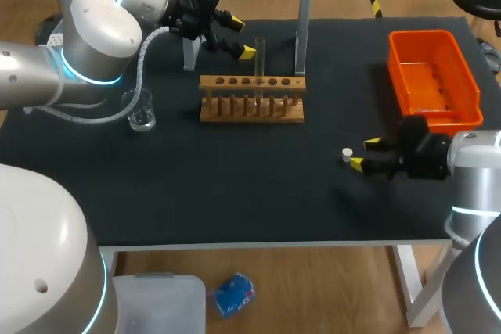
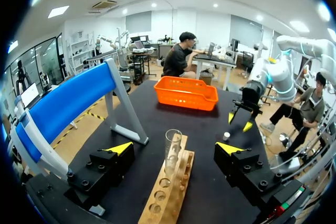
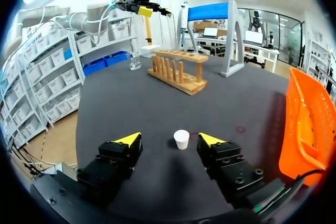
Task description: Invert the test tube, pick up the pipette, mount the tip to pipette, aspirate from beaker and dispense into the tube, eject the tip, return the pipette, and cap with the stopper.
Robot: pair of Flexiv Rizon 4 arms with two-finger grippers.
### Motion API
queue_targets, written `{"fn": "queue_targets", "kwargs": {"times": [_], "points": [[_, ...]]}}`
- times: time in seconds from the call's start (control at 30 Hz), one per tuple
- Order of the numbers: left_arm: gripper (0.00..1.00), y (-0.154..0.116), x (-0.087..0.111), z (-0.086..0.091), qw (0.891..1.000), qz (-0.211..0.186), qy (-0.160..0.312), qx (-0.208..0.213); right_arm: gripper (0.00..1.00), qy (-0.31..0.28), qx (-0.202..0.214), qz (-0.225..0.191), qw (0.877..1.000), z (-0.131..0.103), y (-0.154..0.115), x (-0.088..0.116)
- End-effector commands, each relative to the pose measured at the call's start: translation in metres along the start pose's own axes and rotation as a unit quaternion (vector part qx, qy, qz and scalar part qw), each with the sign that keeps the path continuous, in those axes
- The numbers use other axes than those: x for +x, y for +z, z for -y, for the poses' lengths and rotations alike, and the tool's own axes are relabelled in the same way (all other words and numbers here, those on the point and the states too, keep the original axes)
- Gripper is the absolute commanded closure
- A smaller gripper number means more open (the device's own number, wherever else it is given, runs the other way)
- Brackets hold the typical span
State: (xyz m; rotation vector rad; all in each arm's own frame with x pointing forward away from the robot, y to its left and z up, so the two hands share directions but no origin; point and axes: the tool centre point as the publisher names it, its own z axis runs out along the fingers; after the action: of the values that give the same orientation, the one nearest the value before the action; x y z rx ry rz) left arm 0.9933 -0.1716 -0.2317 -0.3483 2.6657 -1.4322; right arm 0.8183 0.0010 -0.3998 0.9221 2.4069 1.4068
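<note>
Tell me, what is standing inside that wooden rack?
One clear test tube stands upright in a hole of the wooden rack; the other holes look empty. The tube's lower end is hidden by the rack's top board, and any liquid inside cannot be made out.

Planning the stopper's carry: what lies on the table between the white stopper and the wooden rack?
Nothing: only bare black table between stopper and rack, as the head and right wrist views show.

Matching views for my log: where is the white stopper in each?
Head view: stopper beside the right pincer, right of the wooden rack.
Left wrist view: stopper far ahead, by the right pincer.
Right wrist view: stopper just ahead, between the right pincer's open tips.
Shared landmark: the wooden rack.
</note>
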Motion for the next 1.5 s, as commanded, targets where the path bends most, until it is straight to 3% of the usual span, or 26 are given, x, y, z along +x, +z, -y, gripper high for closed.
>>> {"fn": "queue_targets", "kwargs": {"times": [0.03,0.2,1.5], "points": [[0.00,-0.001,-0.001,0.001,1.000,-0.002,-0.001,-0.002,0.51,0.002,0.004,0.001,1.000,0.002,0.011,-0.001],[0.00,-0.001,-0.001,0.001,1.000,-0.002,-0.001,-0.002,0.44,0.004,0.008,-0.002,1.000,0.003,0.017,-0.002],[0.00,-0.001,-0.001,0.001,1.000,-0.002,-0.001,-0.002,0.51,0.004,0.036,-0.006,0.999,0.001,0.045,-0.019]]}}
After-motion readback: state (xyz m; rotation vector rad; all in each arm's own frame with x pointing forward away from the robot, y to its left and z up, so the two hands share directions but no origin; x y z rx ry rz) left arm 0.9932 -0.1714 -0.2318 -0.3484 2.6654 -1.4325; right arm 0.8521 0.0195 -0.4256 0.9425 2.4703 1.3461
